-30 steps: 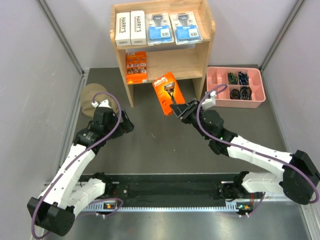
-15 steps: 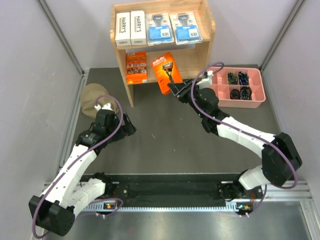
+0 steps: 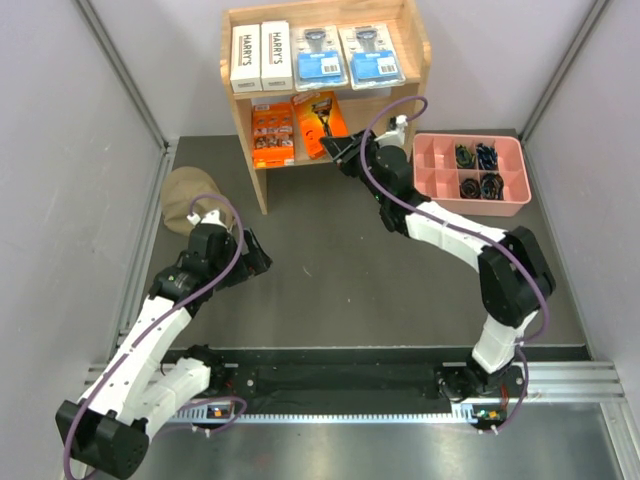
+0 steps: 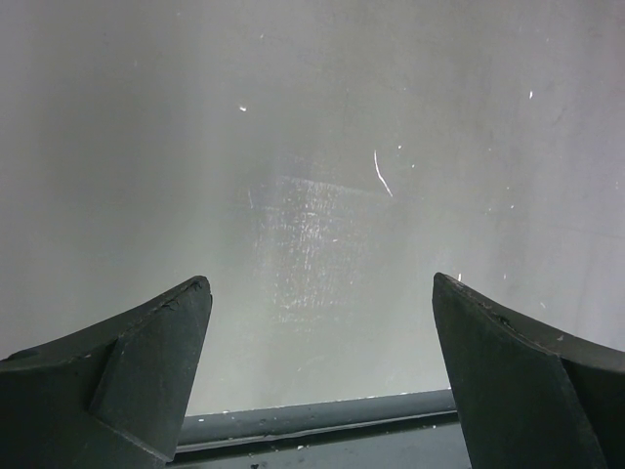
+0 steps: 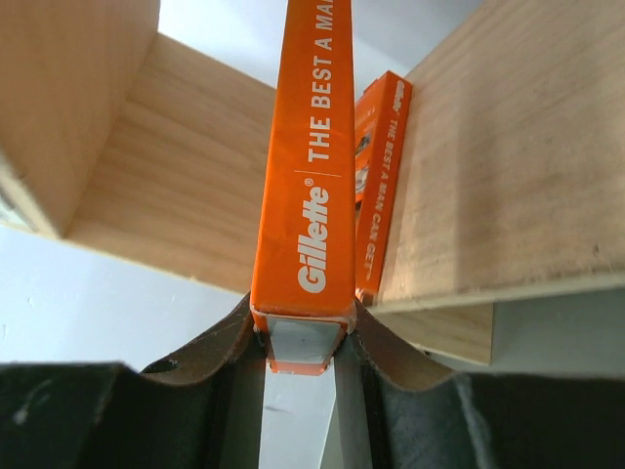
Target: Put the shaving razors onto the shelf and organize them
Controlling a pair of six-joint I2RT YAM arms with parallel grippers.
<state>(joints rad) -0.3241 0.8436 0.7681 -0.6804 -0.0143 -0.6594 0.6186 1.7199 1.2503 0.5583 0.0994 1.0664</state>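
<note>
Pinching the orange "Gillette" pack [image 5: 308, 156], your right gripper [image 5: 301, 342] holds it at the shelf's [image 3: 410, 60] lower tier, just beside the other orange pack [image 3: 272, 135]; "HARRY'S" boxes [image 3: 261, 57] lie above, pink tray [image 3: 470, 205] nearby; your left gripper [image 4: 317, 391] gapes empty

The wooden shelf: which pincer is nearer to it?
Right. The right pincer reaches into the shelf, gripping an orange pack; the left pincer hangs open, well away.

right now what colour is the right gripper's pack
Orange with white lettering; the pack in the right gripper shows best in the right wrist view.
</note>
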